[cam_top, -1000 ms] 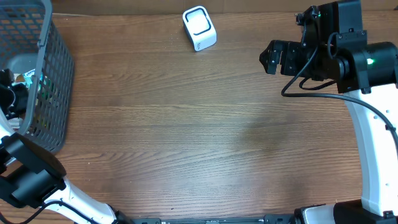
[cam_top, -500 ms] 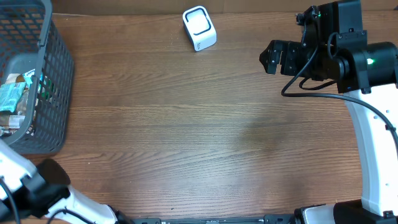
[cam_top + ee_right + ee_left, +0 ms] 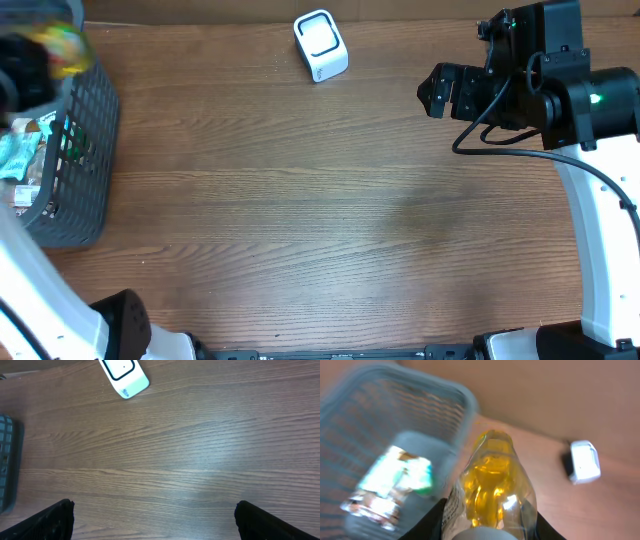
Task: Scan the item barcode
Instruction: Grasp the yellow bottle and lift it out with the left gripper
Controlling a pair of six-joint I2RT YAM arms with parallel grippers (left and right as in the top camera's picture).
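Shiny yellow packet is clamped in the left end effector [image 3: 487, 527], gripped at the end nearest the wrist camera. It is held in the air over the rim of the grey basket [image 3: 465, 400], at the far left of the bench [image 3: 300, 220]; from overhead it is seen only as a yellow blur. A packet [image 3: 395, 480] lies in the basket below. The white scanner [image 3: 321, 45] stands well apart, at the far edge of the bench. Beyond it, the right end effector [image 3: 440, 90] hangs with its jaws wide apart, holding nothing. No barcode is seen, only a white glint on the shiny foil. A failed read is judged likely if the barcode is presented turned away from the scanner. The soft packet could also be twisted in the grip by a fast swing
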